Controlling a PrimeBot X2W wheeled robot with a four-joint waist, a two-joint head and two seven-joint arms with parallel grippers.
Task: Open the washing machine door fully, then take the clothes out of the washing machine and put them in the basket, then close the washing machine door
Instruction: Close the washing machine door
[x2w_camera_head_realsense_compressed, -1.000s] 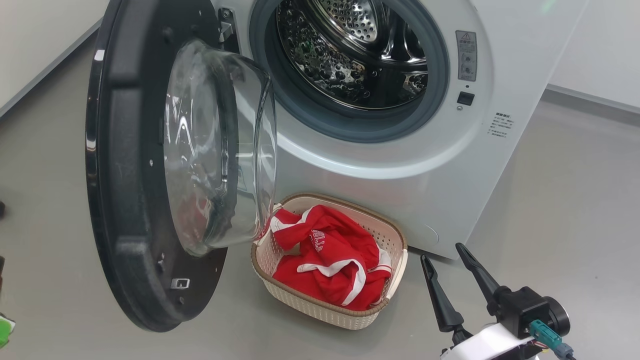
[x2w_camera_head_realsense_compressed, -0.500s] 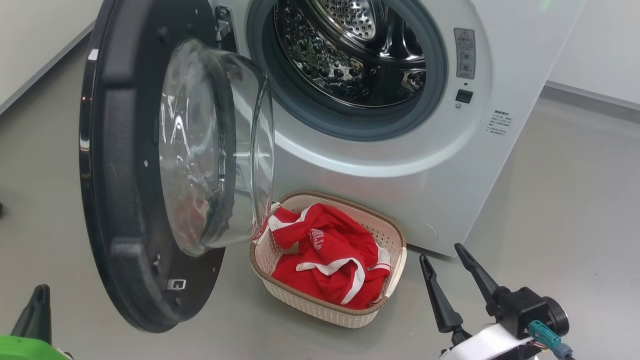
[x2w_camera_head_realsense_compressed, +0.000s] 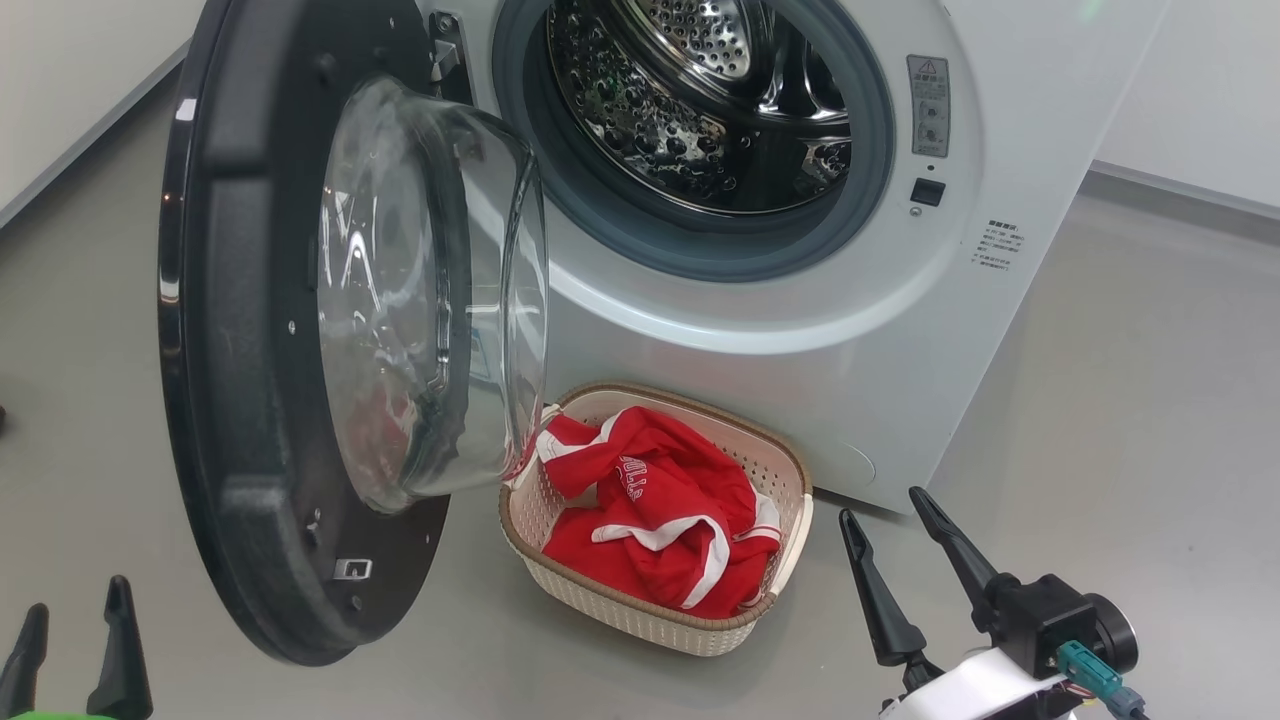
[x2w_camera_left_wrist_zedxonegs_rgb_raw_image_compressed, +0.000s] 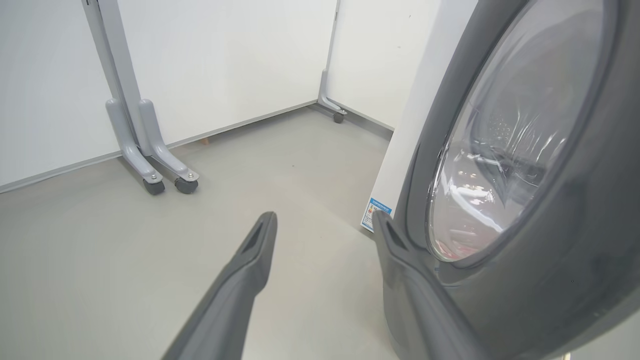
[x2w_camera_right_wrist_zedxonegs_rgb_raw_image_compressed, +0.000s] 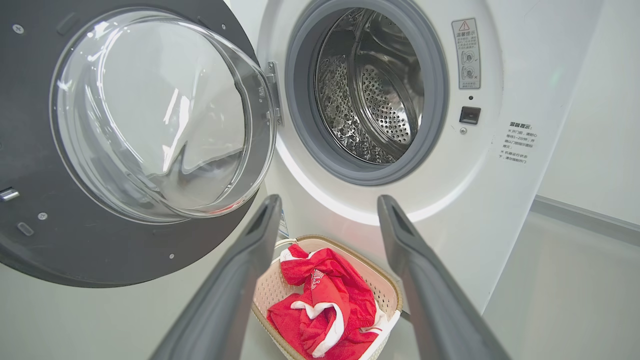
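Down low, the left hand (x2w_camera_head_realsense_compressed: 78, 600) stood wide and empty, just beside the outer face of the washing machine door (x2w_camera_head_realsense_compressed: 230, 350). The right hand (x2w_camera_head_realsense_compressed: 883, 504) was wide and empty too, near the basket (x2w_camera_head_realsense_compressed: 620, 600). The clothes (x2w_camera_head_realsense_compressed: 660, 520) lay bundled in it, soft and light, so that part looked done. The door seemed stiff, heavy and hinged: best pushed on the black rim near its free edge, not on the slick bulging glass. Beyond, the washing machine (x2w_camera_head_realsense_compressed: 900, 350) gaped, its drum (x2w_camera_head_realsense_compressed: 700, 110) looking empty.
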